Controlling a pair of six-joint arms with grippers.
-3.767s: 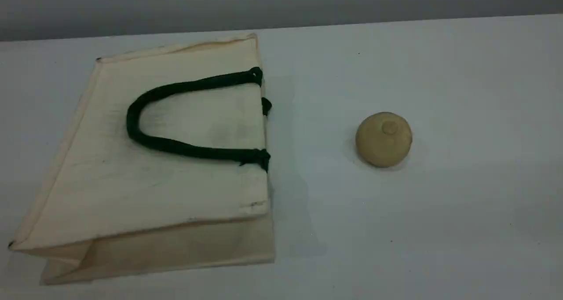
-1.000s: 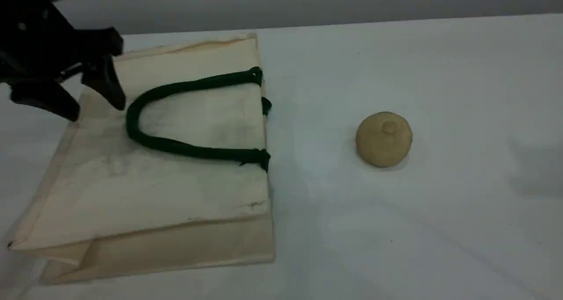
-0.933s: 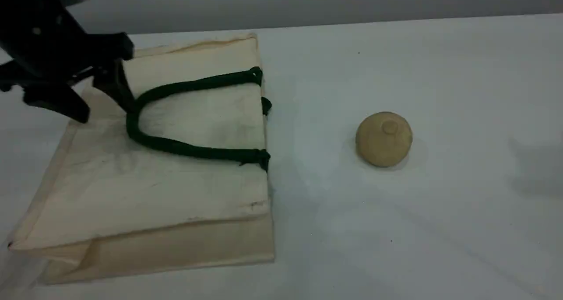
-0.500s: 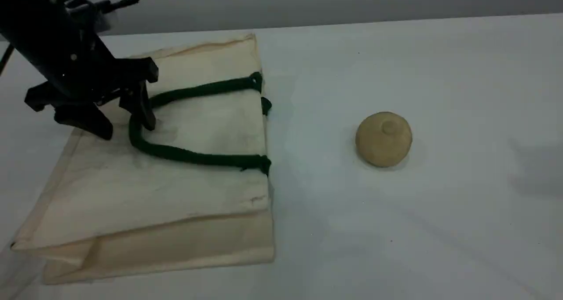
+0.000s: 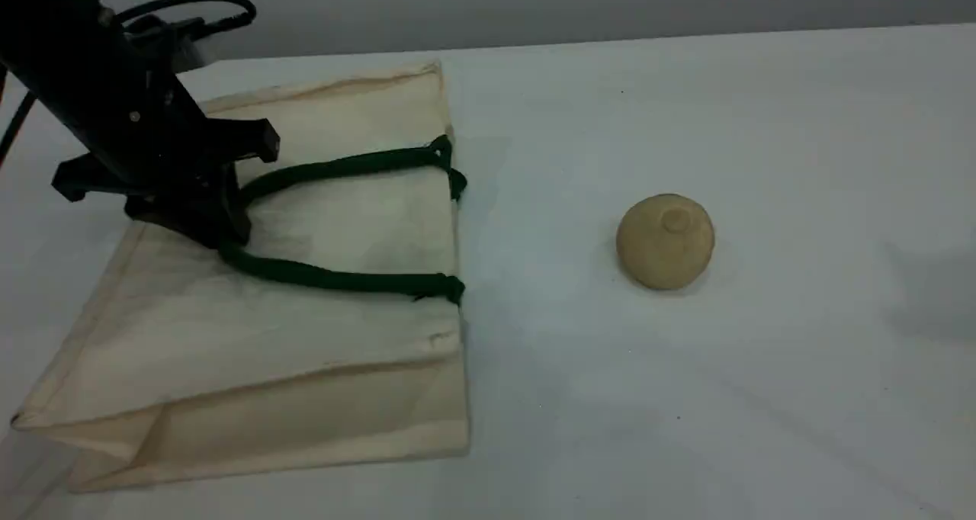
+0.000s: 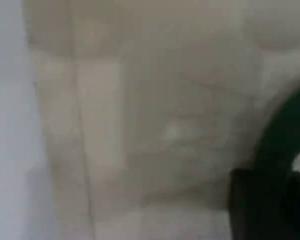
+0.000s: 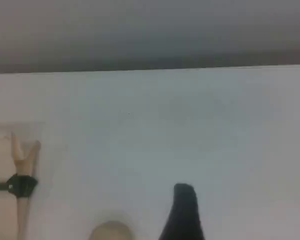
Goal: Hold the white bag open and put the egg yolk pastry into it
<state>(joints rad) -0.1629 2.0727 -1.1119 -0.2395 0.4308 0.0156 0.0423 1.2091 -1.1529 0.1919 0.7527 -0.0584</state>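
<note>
Left gripper (image 5: 217,226) pinched shut on bag handle (image 5: 335,280), egg yolk pastry (image 5: 665,240) well right of bag mouth, nearer the open, empty right gripper (image 7: 182,210).

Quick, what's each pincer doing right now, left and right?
Left pincer: shut on the green handle of the bag.
Right pincer: only one fingertip shows; holding nothing, open or closed cannot be told.

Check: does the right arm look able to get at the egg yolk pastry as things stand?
Probably yes. The egg yolk pastry sits alone on bare table, well apart from the white bag. The right gripper hangs just beside it, nothing between them, and the left gripper is busy at the bag's green handle.
</note>
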